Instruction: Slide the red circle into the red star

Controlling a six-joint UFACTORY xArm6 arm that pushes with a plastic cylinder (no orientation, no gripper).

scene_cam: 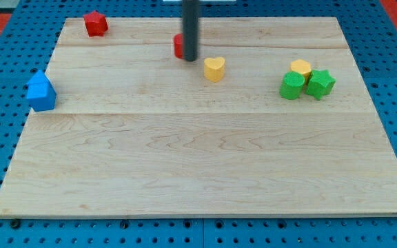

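Claw's absent, nothing to open or shut: tip (190,59) sits at the probably light, slidey red circle's (177,45) right edge, red star (96,23) upper-left.

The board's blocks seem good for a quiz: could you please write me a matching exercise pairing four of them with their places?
Blocks:
1. red star
2. blue block
3. yellow heart
4. red circle

Places:
A. at the view's left edge
B. partly hidden behind my tip
C. at the view's top left corner
D. just right of my tip

Pairs: 1-C, 2-A, 3-D, 4-B
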